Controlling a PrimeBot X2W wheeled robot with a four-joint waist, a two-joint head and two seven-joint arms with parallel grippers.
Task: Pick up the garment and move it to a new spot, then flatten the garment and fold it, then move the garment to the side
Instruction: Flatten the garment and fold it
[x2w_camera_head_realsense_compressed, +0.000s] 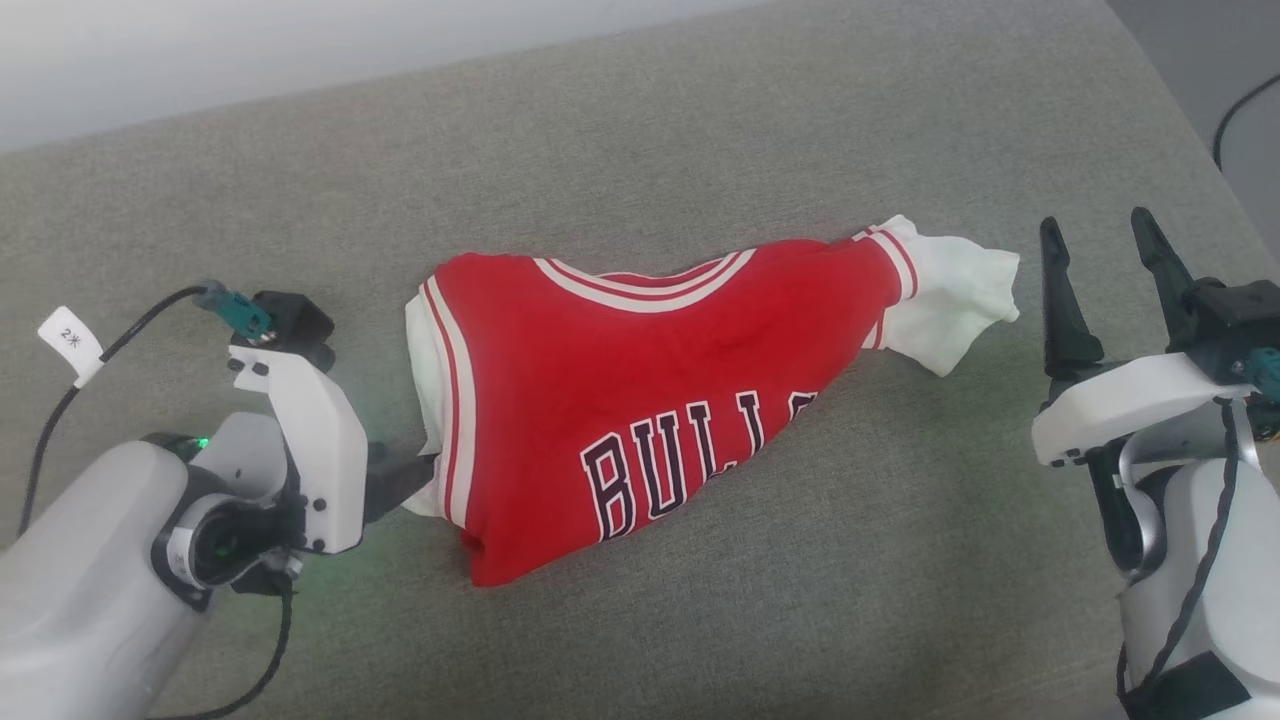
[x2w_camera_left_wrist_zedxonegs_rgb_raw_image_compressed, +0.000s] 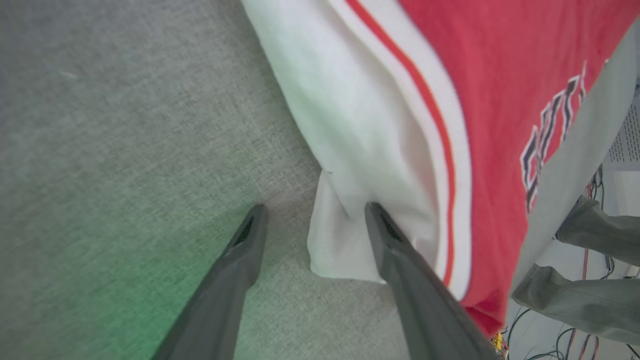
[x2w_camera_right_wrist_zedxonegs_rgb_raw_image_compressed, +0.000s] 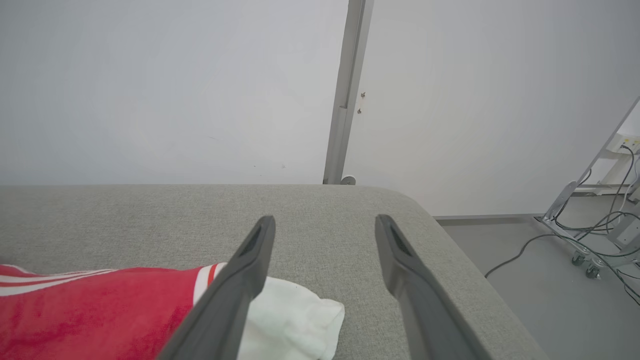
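Garment (x2w_camera_head_realsense_compressed: 640, 390) lies on the grey surface (x2w_camera_head_realsense_compressed: 700, 120), long axis 8 to 2 o'clock, one sleeve at 3 o'clock of the wide-open, nearer left gripper (x2w_camera_left_wrist_zedxonegs_rgb_raw_image_compressed: 315, 209), while the equally wide, empty right gripper (x2w_camera_head_realsense_compressed: 1094, 220) stands beyond the 2 o'clock sleeve.

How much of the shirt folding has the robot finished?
Nothing looks finished: the red jersey-style shirt with white sleeves lies bunched on the grey fabric cushion, its dark lettering partly hidden. Right now the open left claw straddles the edge of one white sleeve; the open right claw hangs apart from the other sleeve. Flattening, folding and moving it aside remain.
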